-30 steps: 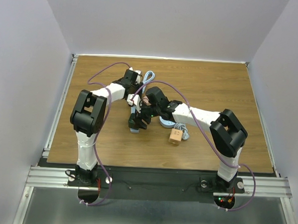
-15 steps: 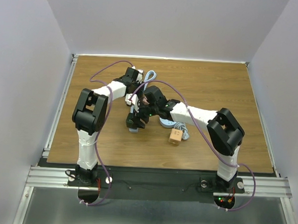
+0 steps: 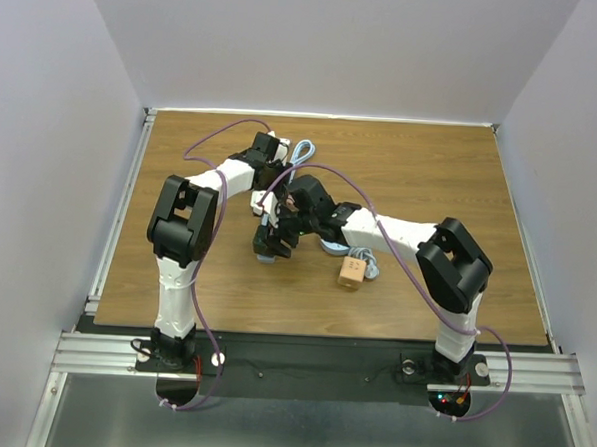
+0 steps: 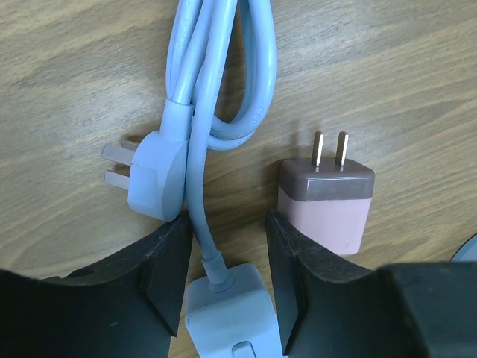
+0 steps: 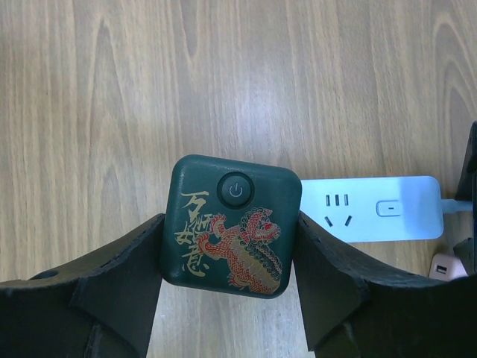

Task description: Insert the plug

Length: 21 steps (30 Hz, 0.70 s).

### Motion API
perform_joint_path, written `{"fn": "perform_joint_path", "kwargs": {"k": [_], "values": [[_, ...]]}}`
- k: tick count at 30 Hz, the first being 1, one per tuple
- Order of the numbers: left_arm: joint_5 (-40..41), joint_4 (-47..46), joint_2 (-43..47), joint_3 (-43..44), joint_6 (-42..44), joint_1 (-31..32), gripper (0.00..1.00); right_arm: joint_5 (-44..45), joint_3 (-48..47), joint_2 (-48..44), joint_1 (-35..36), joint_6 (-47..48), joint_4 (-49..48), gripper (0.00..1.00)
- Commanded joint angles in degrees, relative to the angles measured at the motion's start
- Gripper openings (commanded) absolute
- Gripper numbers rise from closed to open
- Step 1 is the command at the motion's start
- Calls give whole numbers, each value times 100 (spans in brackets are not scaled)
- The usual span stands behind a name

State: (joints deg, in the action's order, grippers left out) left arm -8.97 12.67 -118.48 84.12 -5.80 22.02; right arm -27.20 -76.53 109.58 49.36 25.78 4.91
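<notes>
The right gripper [image 5: 229,242] clamps a green dragon-printed charger [image 5: 232,224], prongs hidden, covering one end of the blue power strip [image 5: 373,209], while the left gripper [image 4: 227,272] straddles its cord end, still open.

One pale blue power strip [image 5: 373,209], one blue cable [image 4: 257,82] ending in one three-pin plug [image 4: 156,179], one pink two-pin charger [image 4: 326,209], one dark green adapter [image 5: 231,239] with one round button [image 5: 235,189], and one tan cube [image 3: 351,273] on the bench [image 3: 431,170].

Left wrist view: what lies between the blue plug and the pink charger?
The light blue cable, hard against the blue plug; then bare table up to the pink charger. Left wrist view shows it.
</notes>
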Motion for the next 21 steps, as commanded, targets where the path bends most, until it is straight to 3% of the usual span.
{"fn": "perform_joint_path", "kwargs": {"k": [1,21], "values": [[-210,69,-167,158,237,22,54,549,323,20,56,155,230,0],[-535,535,-123,298,773,22,52,945,420,2,-32,419,283,1]]}}
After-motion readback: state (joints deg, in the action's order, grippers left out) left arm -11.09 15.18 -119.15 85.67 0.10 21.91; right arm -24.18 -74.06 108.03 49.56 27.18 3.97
